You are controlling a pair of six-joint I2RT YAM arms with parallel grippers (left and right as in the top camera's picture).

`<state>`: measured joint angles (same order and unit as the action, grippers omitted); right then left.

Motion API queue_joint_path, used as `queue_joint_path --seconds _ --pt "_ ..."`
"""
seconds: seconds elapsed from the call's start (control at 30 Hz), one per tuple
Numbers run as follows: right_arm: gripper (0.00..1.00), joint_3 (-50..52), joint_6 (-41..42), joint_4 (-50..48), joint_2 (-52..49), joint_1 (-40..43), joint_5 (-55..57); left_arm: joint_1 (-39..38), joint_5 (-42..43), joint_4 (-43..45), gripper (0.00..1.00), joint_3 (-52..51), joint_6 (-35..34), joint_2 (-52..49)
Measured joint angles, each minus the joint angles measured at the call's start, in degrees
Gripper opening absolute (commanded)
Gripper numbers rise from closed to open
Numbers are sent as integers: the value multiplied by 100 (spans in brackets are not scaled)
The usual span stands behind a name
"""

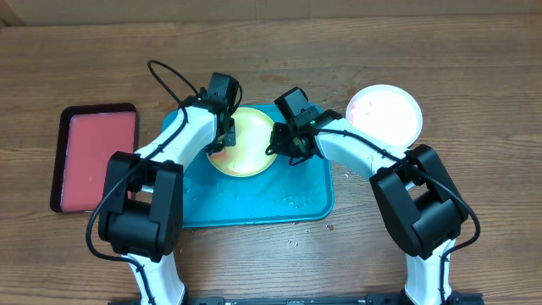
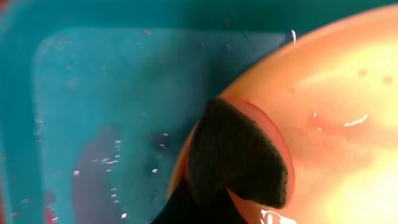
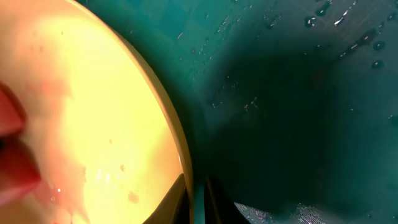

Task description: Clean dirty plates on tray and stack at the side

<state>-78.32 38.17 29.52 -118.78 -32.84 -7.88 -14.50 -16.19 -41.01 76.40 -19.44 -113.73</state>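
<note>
Yellow-green plate (image 1: 246, 146) is lying flat in the upper half of the teal tray (image 1: 254, 207), and the tray's long side runs left-right across the table (image 1: 440, 42). Left gripper (image 1: 222, 138) is at the plate's left rim, right gripper (image 1: 284, 146) at its right rim. Left wrist cam shows a red sponge with a dark scouring side, held by the gripper against the plate. Right one's fingers are cut off at the frame bottom, can't tell if it's clamped. Both close-ups are blurry and washed out. White plate (image 1: 385, 114) with reddish smears sits off the tray's right side.
</note>
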Motion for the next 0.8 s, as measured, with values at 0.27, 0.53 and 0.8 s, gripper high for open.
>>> queue_joint_path --seconds 0.27,0.53,0.8 --pt "4 -7 -490 17 0 17 35 120 -74 -433 4 555 -267 0" --pt "4 -494 -1069 968 0 17 188 994 -7 -988 4 577 -990 601" --pt "4 -1766 -1978 1755 26 -299 1163 2800 455 -1097 4 640 -1003 1108"
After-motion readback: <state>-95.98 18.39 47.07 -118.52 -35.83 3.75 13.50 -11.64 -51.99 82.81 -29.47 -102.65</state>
